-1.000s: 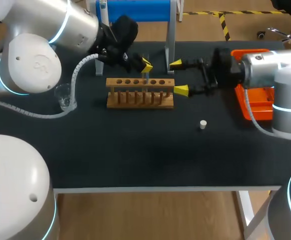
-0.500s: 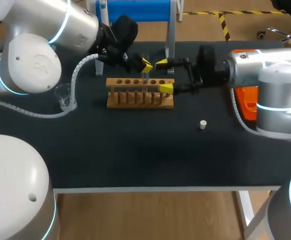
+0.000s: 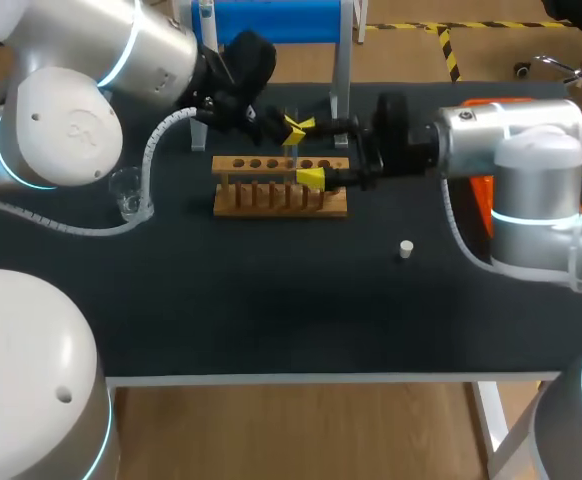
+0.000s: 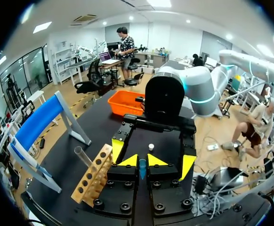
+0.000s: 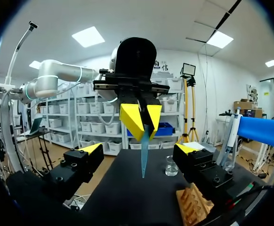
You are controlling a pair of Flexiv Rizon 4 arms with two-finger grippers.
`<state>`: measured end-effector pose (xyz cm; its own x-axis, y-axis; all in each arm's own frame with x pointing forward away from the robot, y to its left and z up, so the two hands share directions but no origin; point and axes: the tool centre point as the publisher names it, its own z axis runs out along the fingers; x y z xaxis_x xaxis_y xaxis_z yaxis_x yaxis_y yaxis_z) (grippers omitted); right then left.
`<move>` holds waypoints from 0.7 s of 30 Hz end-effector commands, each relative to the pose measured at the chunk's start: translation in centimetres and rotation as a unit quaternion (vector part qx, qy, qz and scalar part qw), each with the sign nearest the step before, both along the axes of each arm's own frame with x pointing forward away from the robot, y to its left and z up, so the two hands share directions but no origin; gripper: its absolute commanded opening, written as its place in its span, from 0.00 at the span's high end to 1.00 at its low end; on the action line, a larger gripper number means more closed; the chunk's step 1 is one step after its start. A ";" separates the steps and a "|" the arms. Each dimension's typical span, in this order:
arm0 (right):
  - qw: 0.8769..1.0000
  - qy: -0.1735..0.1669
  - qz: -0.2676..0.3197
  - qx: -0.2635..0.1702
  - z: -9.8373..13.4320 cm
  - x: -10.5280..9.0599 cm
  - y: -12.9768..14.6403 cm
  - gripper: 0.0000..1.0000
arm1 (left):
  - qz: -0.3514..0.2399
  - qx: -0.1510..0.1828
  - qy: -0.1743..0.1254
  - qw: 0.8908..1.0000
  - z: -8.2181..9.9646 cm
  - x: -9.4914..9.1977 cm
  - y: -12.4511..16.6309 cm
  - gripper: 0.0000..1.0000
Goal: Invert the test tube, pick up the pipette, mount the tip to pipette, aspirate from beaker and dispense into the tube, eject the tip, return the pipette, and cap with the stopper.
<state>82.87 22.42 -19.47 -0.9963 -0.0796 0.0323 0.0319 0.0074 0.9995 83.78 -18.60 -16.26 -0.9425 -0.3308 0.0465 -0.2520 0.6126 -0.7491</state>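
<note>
Here wooden rack (image 3: 281, 190) near held pipette tip; stopper (image 3: 405, 248), beaker (image 3: 126, 192) well apart.

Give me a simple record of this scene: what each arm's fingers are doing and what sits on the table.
Left fingers: shut on a slim bluish pipette tip, holding it upright by the wooden rack
Right fingers: open, one on either side of the pipette tip, not touching it
Beaker: glass, on the table beside the left arm's cable
Stopper: small and white, alone on the black table, apart from the rack
Orange tray: behind the right arm
</note>
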 end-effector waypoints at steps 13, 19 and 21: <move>1.000 -0.002 -0.007 -0.001 -0.3 0.0 1.0 0.52 | 0.000 0.003 0.002 1.000 0.1 0.0 0.0 1.00; 1.000 -0.002 -0.009 0.001 -0.2 0.1 1.0 0.69 | 0.000 0.003 0.002 1.000 0.1 0.0 0.0 1.00; 1.000 -0.002 -0.010 0.003 -0.1 0.2 0.9 0.82 | 0.000 0.003 0.002 1.000 0.1 0.0 0.0 1.00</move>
